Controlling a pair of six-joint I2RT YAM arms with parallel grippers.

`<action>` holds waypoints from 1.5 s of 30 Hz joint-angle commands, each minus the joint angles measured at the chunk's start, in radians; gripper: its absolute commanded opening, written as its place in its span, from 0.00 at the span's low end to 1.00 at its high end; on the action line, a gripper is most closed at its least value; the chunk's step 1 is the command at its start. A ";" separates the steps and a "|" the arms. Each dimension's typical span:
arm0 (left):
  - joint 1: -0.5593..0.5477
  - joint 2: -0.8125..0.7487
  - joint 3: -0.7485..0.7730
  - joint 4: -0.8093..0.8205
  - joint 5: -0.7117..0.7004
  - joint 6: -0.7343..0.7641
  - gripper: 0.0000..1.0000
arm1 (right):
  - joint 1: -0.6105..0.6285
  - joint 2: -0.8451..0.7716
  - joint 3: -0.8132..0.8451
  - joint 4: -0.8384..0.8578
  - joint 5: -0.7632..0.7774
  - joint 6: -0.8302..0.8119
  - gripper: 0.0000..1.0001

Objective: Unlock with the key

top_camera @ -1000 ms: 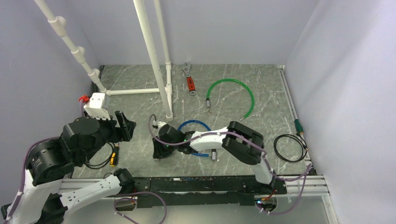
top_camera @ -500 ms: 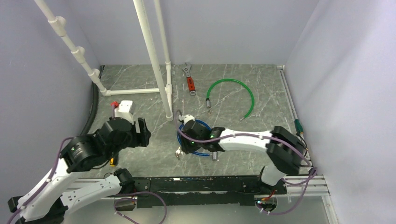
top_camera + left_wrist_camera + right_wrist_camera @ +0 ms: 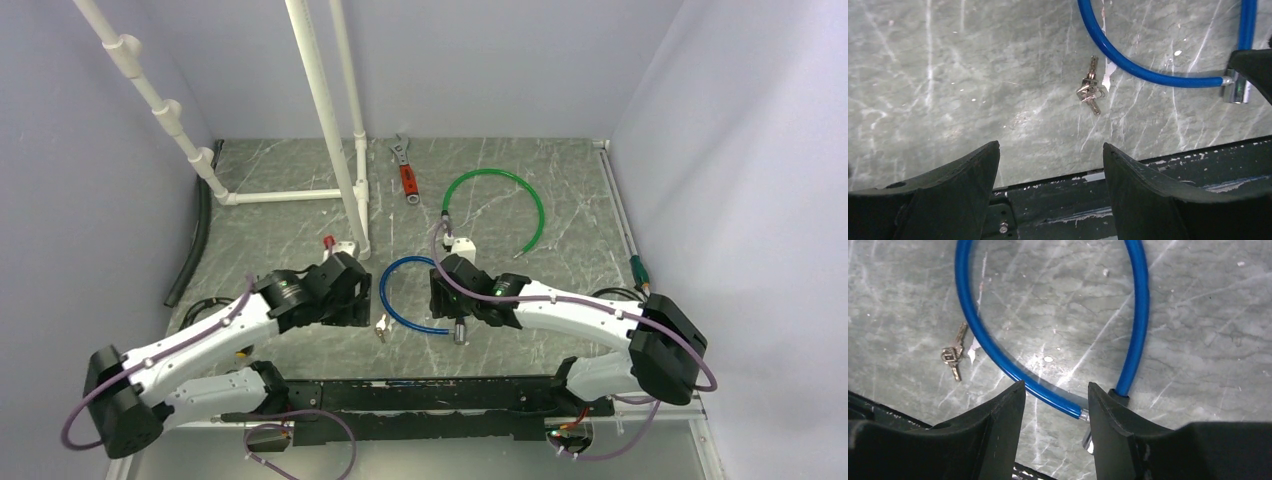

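Between the two arms, top view: key (image 3: 382, 326) lies flat on the table (image 3: 300, 225), touching neither gripper. It sits just right of the left gripper (image 3: 352, 312) and left of the right gripper (image 3: 450, 300), outside the near-left bend of the blue cable (image 3: 392, 300). Cable's silver lock end (image 3: 459, 331) shows just nearward of the right jaws. Green cable (image 3: 535, 205) and wrench (image 3: 407, 178) lie well beyond both grippers, toward the back wall.

Left wrist view: left gripper (image 3: 1050, 150) has its jaws spread wide, nothing between them. Key (image 3: 1089, 92) lies ahead of the gap, slightly toward the right finger, clear of both tips. Blue cable (image 3: 1128, 65) curves past just beyond the key. Lock end (image 3: 1235, 90) is far out to the right of the jaws.

Right wrist view: right gripper (image 3: 1055, 387) has its jaws parted, not clamped on anything I can make out. Blue cable (image 3: 968, 330) crosses the gap at the fingertips; contact cannot be judged. Lock end (image 3: 1087, 442) peeks out low in the gap against the right finger. Key (image 3: 953, 354) lies ahead and left of the left finger, outside the loop, near the cable.
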 commanded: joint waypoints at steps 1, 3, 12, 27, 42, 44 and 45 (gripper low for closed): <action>0.003 0.096 -0.018 0.193 0.058 0.002 0.80 | -0.001 -0.040 -0.015 -0.011 0.049 0.041 0.51; 0.003 0.142 -0.028 0.252 0.067 0.027 0.80 | -0.001 -0.044 -0.015 -0.017 0.050 0.039 0.51; 0.001 0.332 -0.051 0.432 0.121 0.097 0.79 | -0.003 -0.073 -0.020 -0.048 0.060 0.026 0.51; -0.058 0.535 -0.025 0.435 0.056 0.099 0.56 | -0.007 -0.095 -0.042 -0.050 0.066 0.027 0.51; -0.110 0.593 -0.050 0.441 0.016 0.045 0.00 | -0.016 -0.138 -0.071 -0.051 0.079 0.034 0.50; -0.112 0.563 -0.045 0.430 0.018 0.045 0.00 | -0.016 -0.145 -0.071 -0.048 0.077 0.033 0.50; -0.114 0.544 -0.041 0.424 0.019 0.047 0.00 | -0.016 -0.151 -0.073 -0.044 0.077 0.031 0.50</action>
